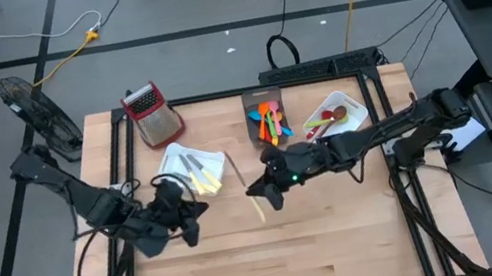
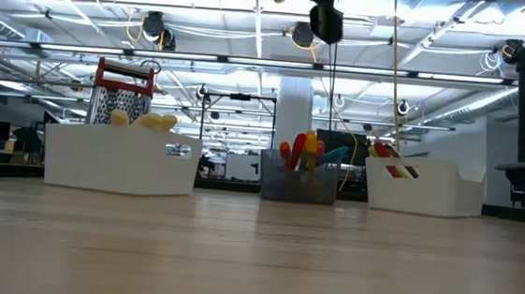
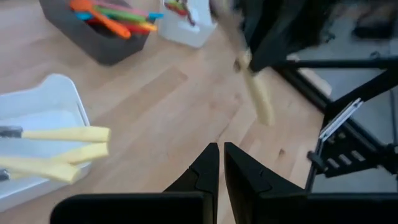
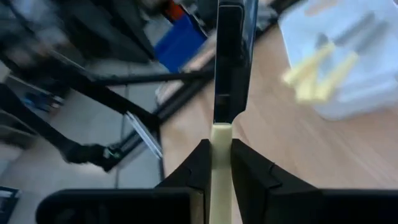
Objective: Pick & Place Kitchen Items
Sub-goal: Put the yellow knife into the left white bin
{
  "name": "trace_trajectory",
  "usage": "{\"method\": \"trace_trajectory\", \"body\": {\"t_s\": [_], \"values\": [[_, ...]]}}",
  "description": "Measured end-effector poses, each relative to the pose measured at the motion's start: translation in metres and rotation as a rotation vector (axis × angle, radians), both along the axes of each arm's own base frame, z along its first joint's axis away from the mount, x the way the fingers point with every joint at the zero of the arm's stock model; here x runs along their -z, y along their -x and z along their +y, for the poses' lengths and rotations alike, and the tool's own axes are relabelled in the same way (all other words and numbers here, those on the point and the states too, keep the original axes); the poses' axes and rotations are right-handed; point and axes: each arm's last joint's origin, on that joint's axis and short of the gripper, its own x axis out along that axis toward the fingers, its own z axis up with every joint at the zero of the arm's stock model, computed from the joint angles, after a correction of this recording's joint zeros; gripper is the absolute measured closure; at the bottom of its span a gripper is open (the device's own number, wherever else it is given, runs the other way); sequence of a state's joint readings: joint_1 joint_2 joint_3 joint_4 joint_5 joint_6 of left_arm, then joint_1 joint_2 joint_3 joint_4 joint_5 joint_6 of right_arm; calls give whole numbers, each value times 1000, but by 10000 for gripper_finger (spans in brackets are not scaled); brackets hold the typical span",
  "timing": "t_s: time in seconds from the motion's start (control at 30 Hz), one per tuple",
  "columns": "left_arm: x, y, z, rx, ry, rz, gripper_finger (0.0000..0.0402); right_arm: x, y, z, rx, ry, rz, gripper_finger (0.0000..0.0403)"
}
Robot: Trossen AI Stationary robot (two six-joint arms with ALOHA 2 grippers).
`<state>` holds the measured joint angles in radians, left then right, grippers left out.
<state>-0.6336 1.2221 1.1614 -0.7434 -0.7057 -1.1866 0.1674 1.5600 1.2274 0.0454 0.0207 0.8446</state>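
**Cream-handled piece aloft, bound for the cutlery bin**

Bare wood fills the front of the counter (image 1: 249, 269). Nearest the front edge, the left pincer (image 3: 221, 163) hangs idle over the boards, fingers pressed together on nothing. Just beyond, over mid-counter, the right pincer (image 4: 217, 163) is clamped on the handle of a cream-handled utensil (image 4: 219, 93), held clear of the surface.

Farther back sits the white bin (image 1: 193, 171) already holding cream-handled cutlery (image 3: 59, 149), likely its home. To do this well, I would carry the piece over that bin, line it up alongside the others, lower it inside the rim and only then release. Beyond stand the grey bin (image 1: 264, 118) of coloured spoons and another white bin (image 1: 347, 108).
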Motion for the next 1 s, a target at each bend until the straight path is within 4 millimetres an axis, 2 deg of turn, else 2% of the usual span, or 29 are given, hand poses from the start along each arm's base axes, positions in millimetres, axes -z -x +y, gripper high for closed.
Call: {"method": "trace_trajectory", "body": {"t_s": [0.3,0.57,0.7,1.0], "values": [[11,-27,12,-36,85,38,376,-12,-5,-7,-58,7,-137,366],[7,-53,18,27,152,-50,370,-16,-6,-7,-113,7,-181,365],[6,-56,20,47,149,-60,334,-16,-6,-9,-116,12,-182,365],[7,-57,20,23,187,-67,215,-18,-7,-18,-132,3,-203,365]]}}
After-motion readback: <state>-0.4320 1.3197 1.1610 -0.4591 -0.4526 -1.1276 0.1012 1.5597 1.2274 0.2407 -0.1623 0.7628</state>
